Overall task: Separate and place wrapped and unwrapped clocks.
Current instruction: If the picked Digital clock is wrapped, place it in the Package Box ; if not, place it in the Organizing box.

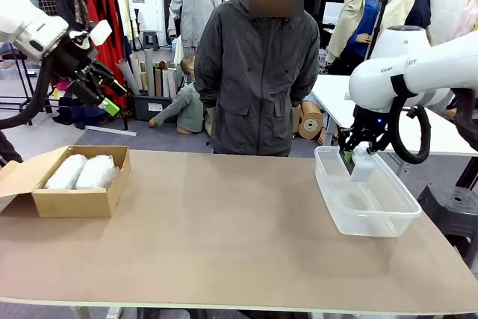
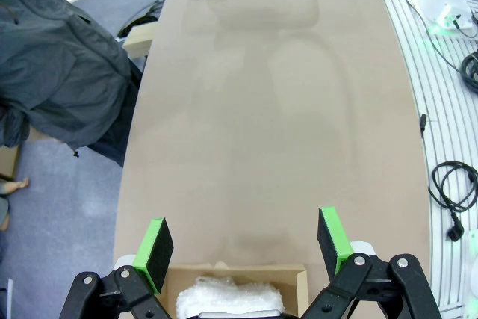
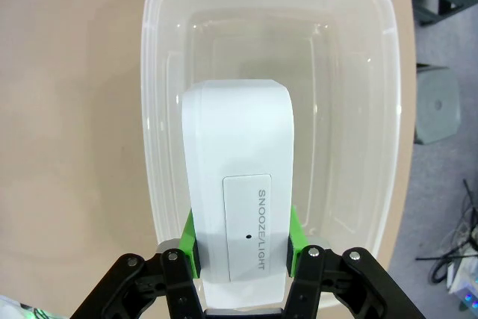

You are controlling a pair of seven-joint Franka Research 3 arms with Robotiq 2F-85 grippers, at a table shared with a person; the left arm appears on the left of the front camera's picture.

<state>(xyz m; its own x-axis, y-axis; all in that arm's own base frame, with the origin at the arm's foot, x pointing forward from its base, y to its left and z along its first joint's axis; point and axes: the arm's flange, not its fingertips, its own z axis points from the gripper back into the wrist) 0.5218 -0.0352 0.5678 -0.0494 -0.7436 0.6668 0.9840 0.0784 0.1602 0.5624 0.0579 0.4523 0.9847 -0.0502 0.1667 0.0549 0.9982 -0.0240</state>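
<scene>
Right claw (image 3: 240, 240) grips the bare clock (image 3: 237, 199) over the clear tub (image 3: 153, 110); left claw (image 2: 246, 248) gapes wide, empty.

Wrapped clocks (image 1: 82, 171) in box (image 1: 75, 201), left; tub (image 1: 370, 211) right.

White bare clock (image 3: 237, 207), white bubble-wrapped clocks (image 1: 81, 172) in brown cardboard box (image 1: 75, 201), clear plastic tub (image 1: 366, 207), tan counter (image 1: 224, 237), green pads (image 2: 157, 248) on black end effector (image 2: 243, 253).

Left arm raised at the left side, left gripper (image 1: 104, 87) with jaws spread wide. Right arm reaches in from the right, right gripper (image 1: 357, 156) pointing down, jaws clamped on the clock (image 3: 239, 207).
</scene>
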